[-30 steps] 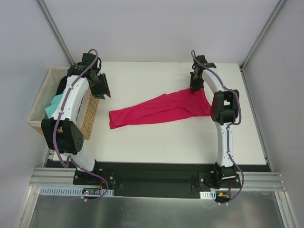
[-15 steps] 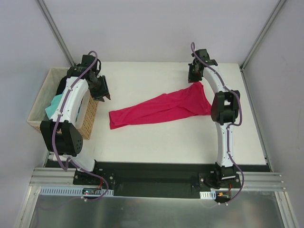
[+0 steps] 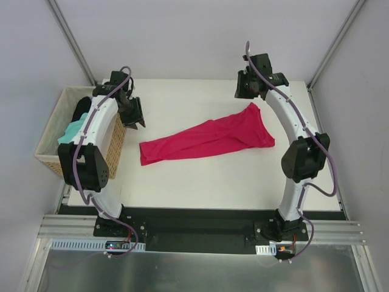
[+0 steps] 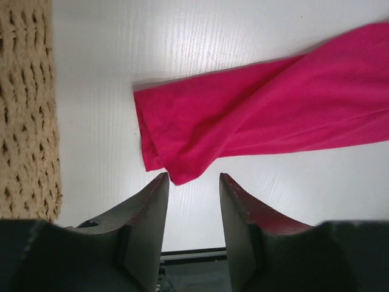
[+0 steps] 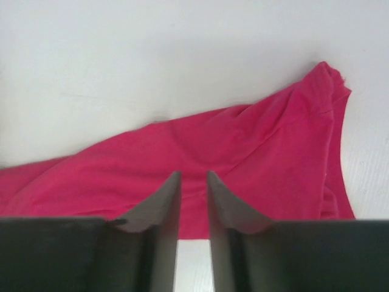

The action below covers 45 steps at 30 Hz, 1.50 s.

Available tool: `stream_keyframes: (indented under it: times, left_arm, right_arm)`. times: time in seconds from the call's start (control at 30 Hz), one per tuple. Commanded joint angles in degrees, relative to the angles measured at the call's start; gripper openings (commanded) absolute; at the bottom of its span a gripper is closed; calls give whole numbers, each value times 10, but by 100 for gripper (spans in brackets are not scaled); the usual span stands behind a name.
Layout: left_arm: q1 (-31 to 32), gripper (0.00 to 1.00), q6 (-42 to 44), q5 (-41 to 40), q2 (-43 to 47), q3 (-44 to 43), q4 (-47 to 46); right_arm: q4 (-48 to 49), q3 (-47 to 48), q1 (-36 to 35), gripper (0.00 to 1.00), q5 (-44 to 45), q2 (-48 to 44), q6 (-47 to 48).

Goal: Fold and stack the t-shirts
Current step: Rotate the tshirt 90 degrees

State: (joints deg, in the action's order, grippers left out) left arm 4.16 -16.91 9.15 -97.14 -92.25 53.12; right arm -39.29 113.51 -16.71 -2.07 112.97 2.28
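Hovering over the white desk, my left end effector and right end effector stand parted, empty. The crumpled crimson cloth t-shirt lies unfolded there, and the mint-green t-shirt sits in the tan wicker basket.

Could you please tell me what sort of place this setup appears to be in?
Probably a robotics lab cell: left arm and right arm bolted to a metal rail, white table, plain grey walls.
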Motion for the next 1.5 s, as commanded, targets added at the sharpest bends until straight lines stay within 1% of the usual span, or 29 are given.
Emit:
stream_keyframes:
  times: [0.0, 0.13, 0.17, 0.23, 0.3, 0.33, 0.43, 0.47, 0.5, 0.67, 0.87, 1.03, 1.17, 1.3, 1.47]
  left_arm:
    - [-2, 34, 11, 26, -42, 13, -39]
    - [-10, 32, 7, 39, -68, 25, -62]
    - [-13, 32, 6, 39, -76, 28, -64]
    - [-14, 31, 5, 43, -81, 30, -72]
    - [-17, 24, 3, 46, -92, 33, -78]
    - [-18, 22, 3, 47, -96, 32, -79]
    - [-19, 11, 1, 50, -113, 30, -81]
    - [-19, 4, 0, 52, -120, 30, -84]
    - [-19, 0, -1, 51, -123, 28, -86]
    - [-21, 0, -1, 54, -153, 13, -91]
    - [-24, 0, -6, 60, -177, -6, -92]
    - [-29, 0, -6, 67, -200, -29, -92]
    - [-36, 0, -6, 70, -216, -44, -92]
    - [-38, 0, -7, 80, -234, -50, -92]
    - [-38, 0, -18, 91, -256, -43, -94]
  right_arm:
    - [-8, -37, -39, 19, 7, -47, -20]
    - [-15, -56, -71, 16, -5, -47, -38]
    - [-18, -62, -82, 12, -5, -45, -40]
    - [-17, -66, -96, 10, -11, -42, -47]
    - [-14, -72, -103, 3, -18, -42, -55]
    - [-11, -73, -106, 1, -27, -37, -63]
    - [-11, -63, -120, 1, -44, -21, -67]
    - [-14, -59, -125, 1, -44, -17, -67]
    - [-15, -56, -126, 1, -50, -13, -68]
    - [-11, -58, -137, 1, -78, 4, -97]
    - [48, -137, -136, 1, -104, -17, -154]
    - [80, -170, -136, 1, -159, -6, -203]
    - [81, -179, -136, 1, -165, -13, -203]
    - [64, -167, -135, 1, -165, -25, -195]
    - [43, -151, -134, 1, -146, -54, -189]
